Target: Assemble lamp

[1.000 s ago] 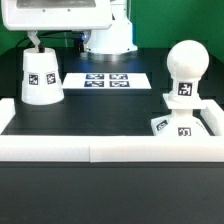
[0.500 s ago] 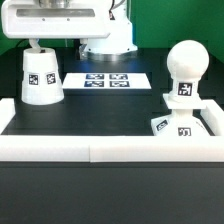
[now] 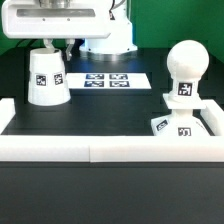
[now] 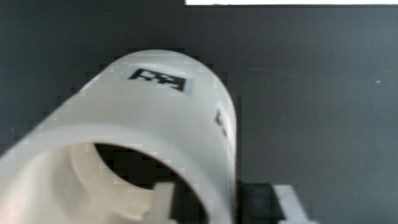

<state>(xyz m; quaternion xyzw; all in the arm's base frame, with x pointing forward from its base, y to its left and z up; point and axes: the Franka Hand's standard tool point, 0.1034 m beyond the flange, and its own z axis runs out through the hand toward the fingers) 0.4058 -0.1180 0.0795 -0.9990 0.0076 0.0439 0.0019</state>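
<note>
The white cone shade (image 3: 47,80) stands at the exterior view's left, upright. My gripper (image 3: 55,45) is at its narrow top. In the wrist view the shade (image 4: 151,120) fills the left half of the frame, and my gripper (image 4: 224,203) is shut on its wall, with one finger (image 4: 178,203) inside the opening and the other outside. The rounded bulb (image 3: 185,60) stands upright on the flat square base (image 3: 186,124) at the exterior view's right, far from the gripper.
The marker board (image 3: 107,80) lies flat at the back centre. The white robot pedestal (image 3: 105,35) stands behind it. A low white wall (image 3: 100,150) runs along the front and up both sides of the black table.
The gripper has come down onto the shade's top. The shade has shifted toward the exterior view's right and stayed upright. The bulb and base have not moved.
</note>
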